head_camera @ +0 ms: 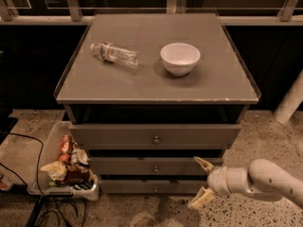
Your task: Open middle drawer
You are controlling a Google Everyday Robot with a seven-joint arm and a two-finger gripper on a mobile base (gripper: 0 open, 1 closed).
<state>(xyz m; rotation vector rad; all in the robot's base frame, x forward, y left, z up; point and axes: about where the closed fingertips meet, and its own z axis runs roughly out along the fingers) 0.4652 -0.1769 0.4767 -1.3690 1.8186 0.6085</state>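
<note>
Gripper [199,183] at 4 o'clock, jaws spread apart, holding nothing, just right of middle drawer [123,166]. Drawer at 6 o'clock, knob [155,169] centred. Water bottle [115,54] at 11, white bowl [180,58] at 12, on cabinet top [151,86].

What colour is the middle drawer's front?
The middle drawer is grey, camera view; the open gripper hovers at its right end.

The pincer [201,182], low at the right of the view, has 2 tapered cream-yellow fingers [202,199] spread apart on a round off-white wrist. Behind it the arm [270,178] is a thick, smooth white tube with rounded joints.
</note>
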